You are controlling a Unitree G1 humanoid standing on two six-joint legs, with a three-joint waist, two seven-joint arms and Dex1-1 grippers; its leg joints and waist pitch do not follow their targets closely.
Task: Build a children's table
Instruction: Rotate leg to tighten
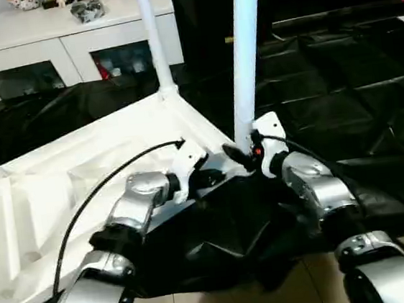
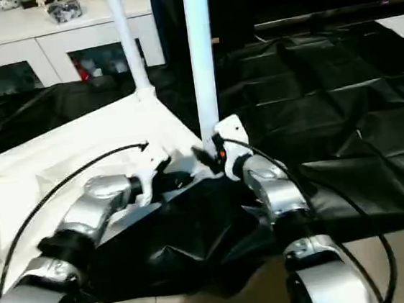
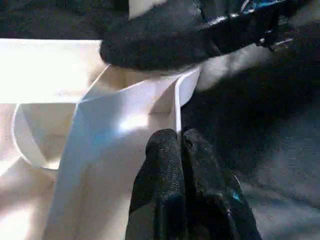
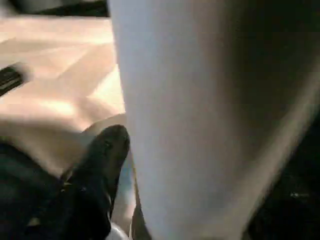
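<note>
- Far leg (image 1: 152, 37) and near leg (image 1: 244, 53) stand upright in the inverted top (image 1: 81, 171).
- Left gripper (image 3: 181, 150) closed, pinching the top's rim.
- Right gripper (image 1: 242, 154) around the near leg's base; grip unclear.
- Third leg: already fitted at the top's left corner.

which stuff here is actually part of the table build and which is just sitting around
Part of the job:
- white table top, lying underside up
- near leg, standing at the corner by the right hand
- far leg, upright in its corner socket
- third leg, fitted at the top's left corner
- left hand, shut, at the top's edge

Just lying about:
- black cloth on the work table
- white cabinet with knick-knacks
</note>
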